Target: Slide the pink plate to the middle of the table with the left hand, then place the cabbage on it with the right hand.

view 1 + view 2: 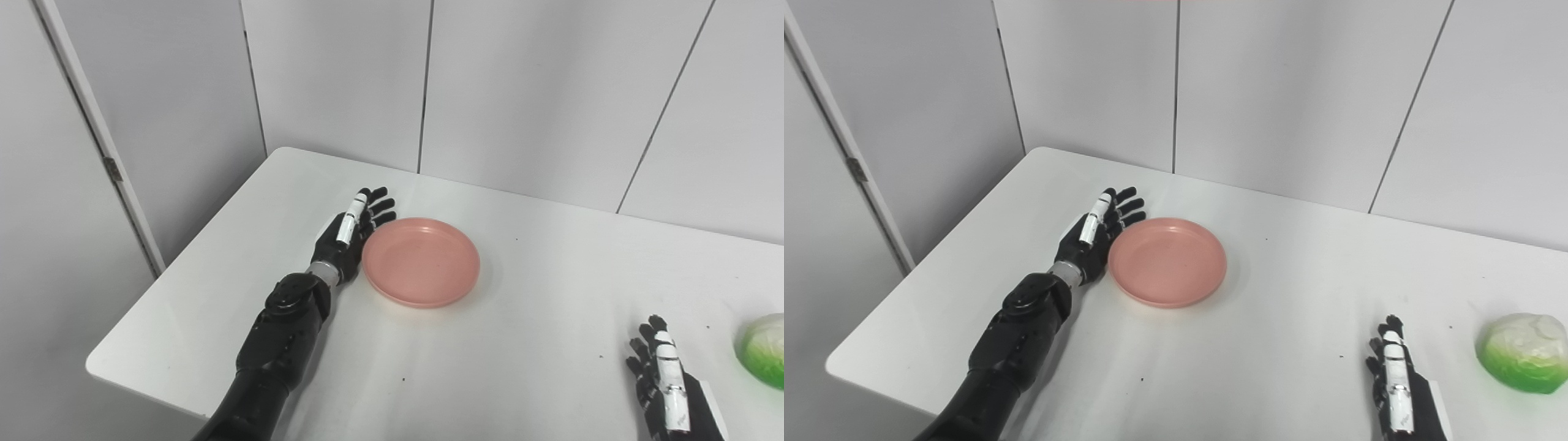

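Note:
A round pink plate (pixel 421 261) lies on the white table (pixel 539 318), left of its middle. My left hand (pixel 349 236) rests open, fingers straight, against the plate's left rim. A green and white cabbage (pixel 1523 351) sits near the table's right edge. My right hand (pixel 1399 398) is low at the front right, open with fingers extended, a short way left of the cabbage and apart from it. In the left eye view the cabbage (pixel 764 350) is cut by the picture's right edge.
Grey wall panels (pixel 520 92) stand right behind the table's far edge. The table's left corner (pixel 98 364) and front edge lie close beside my left forearm (pixel 275 349).

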Robot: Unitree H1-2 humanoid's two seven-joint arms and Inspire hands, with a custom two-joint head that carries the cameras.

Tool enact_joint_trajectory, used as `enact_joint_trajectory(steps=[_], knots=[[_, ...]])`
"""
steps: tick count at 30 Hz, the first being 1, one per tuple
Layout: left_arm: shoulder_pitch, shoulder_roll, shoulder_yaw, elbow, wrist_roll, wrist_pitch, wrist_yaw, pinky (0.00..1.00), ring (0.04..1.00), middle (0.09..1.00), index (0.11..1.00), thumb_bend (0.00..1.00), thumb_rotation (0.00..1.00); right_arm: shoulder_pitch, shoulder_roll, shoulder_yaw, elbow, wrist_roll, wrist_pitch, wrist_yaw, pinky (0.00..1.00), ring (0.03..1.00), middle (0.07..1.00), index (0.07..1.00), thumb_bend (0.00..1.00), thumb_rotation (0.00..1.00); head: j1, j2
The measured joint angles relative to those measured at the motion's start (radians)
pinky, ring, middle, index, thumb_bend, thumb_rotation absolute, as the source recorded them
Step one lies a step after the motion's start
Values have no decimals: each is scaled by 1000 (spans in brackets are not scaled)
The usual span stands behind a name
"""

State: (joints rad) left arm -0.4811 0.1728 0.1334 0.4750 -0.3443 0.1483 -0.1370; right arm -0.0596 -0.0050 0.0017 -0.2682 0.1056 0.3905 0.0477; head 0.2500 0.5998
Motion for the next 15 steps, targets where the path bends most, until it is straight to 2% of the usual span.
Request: enact_joint_trajectory(steps=[6,15], knots=[[16,-23,-46,-39,23,17,-34,865,882,879,866,387,1000,0,12,2,1,-3,-1,-4,1000,1000,1000,1000,167,1000,-47,9],[45,-45,-66,-90,43,31,-44,888,896,895,873,388,1000,0,21,11,8,-18,-10,-18,1000,1000,1000,1000,177,1000,-100,18]])
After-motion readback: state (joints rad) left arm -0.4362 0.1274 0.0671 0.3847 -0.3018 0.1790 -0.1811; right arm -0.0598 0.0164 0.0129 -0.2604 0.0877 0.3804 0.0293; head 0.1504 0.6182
